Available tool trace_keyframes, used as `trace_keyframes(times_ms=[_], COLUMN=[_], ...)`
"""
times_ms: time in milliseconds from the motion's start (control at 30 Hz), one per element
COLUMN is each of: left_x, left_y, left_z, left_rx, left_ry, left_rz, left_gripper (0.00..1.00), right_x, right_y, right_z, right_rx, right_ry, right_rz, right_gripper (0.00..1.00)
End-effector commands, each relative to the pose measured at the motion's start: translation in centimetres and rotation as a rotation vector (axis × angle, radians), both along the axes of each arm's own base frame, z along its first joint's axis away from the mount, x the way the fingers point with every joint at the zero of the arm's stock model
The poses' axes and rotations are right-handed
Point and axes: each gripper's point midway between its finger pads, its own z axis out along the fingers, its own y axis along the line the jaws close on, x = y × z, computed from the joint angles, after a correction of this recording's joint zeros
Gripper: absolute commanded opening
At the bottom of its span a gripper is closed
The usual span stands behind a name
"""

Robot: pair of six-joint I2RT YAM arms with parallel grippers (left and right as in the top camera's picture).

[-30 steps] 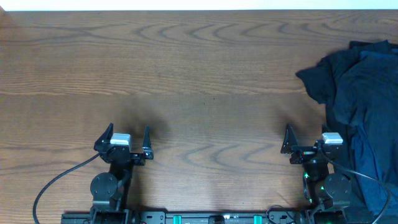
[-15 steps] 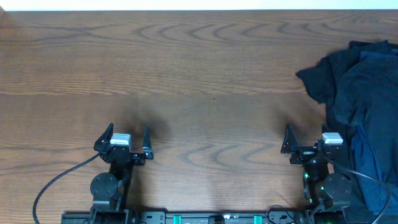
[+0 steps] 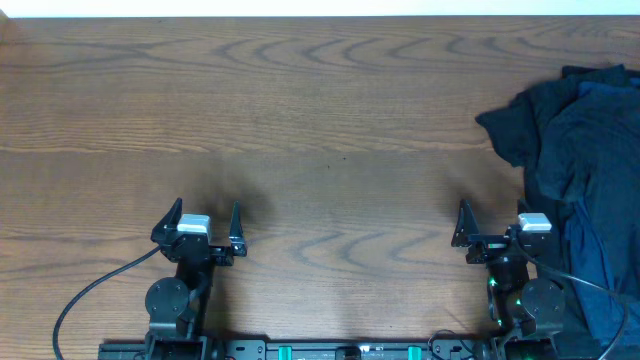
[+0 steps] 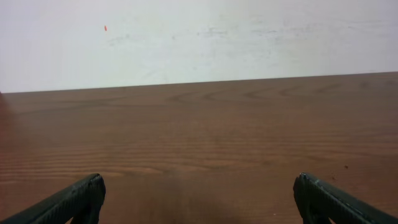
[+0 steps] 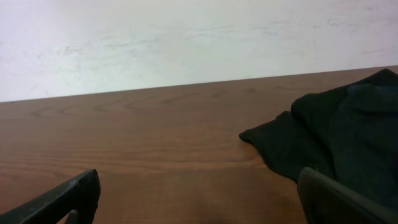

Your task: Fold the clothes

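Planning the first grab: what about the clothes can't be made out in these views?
- Overhead: the clothes run off the right edge, so their full extent is cut off. Overlapping dark folds hide how many garments there are.
- Right wrist: only one corner shows; the frame edge cuts the rest.
- Left wrist: clothes out of view.

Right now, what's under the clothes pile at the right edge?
Around the clothes only the wooden table shows. A navy garment seems to lie over a black garment whose edge pokes out to the left. Anything beneath the heap is covered.

clothes cut off by right edge, individual pieces indistinguishable
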Motion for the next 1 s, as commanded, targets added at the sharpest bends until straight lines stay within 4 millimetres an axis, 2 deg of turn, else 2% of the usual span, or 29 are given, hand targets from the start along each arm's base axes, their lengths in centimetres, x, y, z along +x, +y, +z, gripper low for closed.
trace_keyframes(times_ms=[0, 967], left_x=[-0.2, -0.2], left_y=[-0.58, -0.58], left_z=[-1.32, -1.32], left_rx=[0.013, 0.013], left_ry=[0.044, 0.044], left_rz=[-0.034, -0.034], left_gripper=[0.98, 0.98], right_x=[-0.01, -0.03], right_y=[-0.24, 0.06], right_z=[-0.02, -0.02], right_rx=[-0.004, 0.003], right_ry=[-0.001, -0.001], right_rz=[-0.013, 0.004], right_gripper=[0.99, 0.99])
